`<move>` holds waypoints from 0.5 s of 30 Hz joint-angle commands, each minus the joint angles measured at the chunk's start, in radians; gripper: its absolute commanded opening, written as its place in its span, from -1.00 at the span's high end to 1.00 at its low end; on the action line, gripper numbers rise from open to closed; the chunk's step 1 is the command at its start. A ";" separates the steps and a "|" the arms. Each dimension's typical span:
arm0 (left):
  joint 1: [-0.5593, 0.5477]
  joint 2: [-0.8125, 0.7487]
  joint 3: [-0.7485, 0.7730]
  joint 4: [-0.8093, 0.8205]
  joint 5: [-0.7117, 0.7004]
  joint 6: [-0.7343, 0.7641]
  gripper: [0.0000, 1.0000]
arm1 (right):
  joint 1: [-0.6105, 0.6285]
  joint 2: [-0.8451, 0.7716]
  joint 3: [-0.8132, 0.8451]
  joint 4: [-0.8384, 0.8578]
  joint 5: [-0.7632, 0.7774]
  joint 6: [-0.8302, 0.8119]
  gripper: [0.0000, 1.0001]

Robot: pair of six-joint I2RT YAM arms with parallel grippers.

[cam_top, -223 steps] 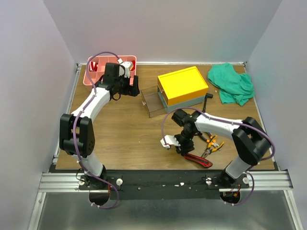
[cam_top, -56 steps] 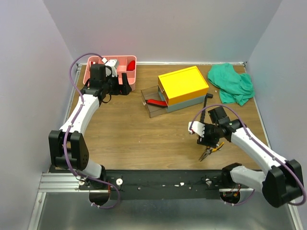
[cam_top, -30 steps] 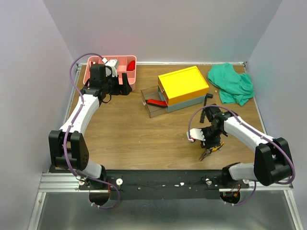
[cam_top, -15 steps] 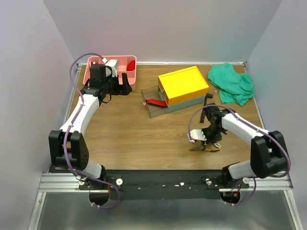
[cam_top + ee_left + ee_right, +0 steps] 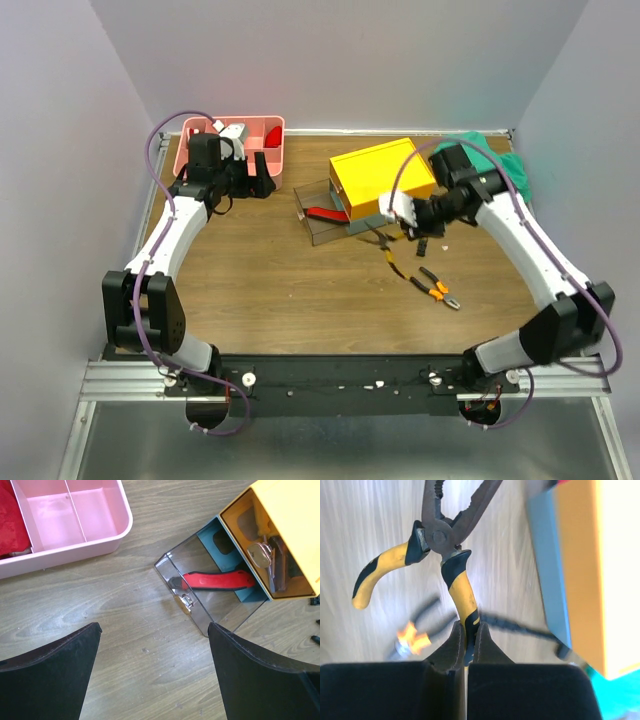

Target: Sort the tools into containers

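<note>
Up by the toolbox (image 5: pixel 380 178) front now: right pincer (image 5: pixel 466 632) has swung over from the near-right counter (image 5: pixel 260 290), where it was half a sec ago, w/ the yellow-black pliers (image 5: pixel 440 537) hanging from it. It's clamped on one handle only, tool's nose splayed. Second pliers (image 5: pixel 437 288), orange-handled, lie on the counter, well apart. Red cutter (image 5: pixel 215 580) already in the clear drawer (image 5: pixel 220 607). Left pincer (image 5: pixel 154 626) wide, empty, hovering betw. pink tray (image 5: pixel 75 552) and drawer. So pick is done, and drop into toolbox is prob. next. One-handle grip looks loose and could swing.
</note>
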 commanded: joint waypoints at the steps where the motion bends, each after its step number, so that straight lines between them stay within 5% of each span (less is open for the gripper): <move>1: 0.005 -0.007 -0.005 0.010 0.009 0.007 -0.97 | 0.096 0.208 0.249 0.221 -0.132 0.675 0.99; 8: 0.005 -0.036 -0.014 -0.004 -0.014 0.029 -0.97 | 0.291 0.469 0.640 0.341 0.202 1.105 0.99; 15: 0.008 -0.059 -0.031 -0.001 -0.026 0.038 -0.97 | 0.431 0.570 0.689 0.433 0.739 1.163 0.99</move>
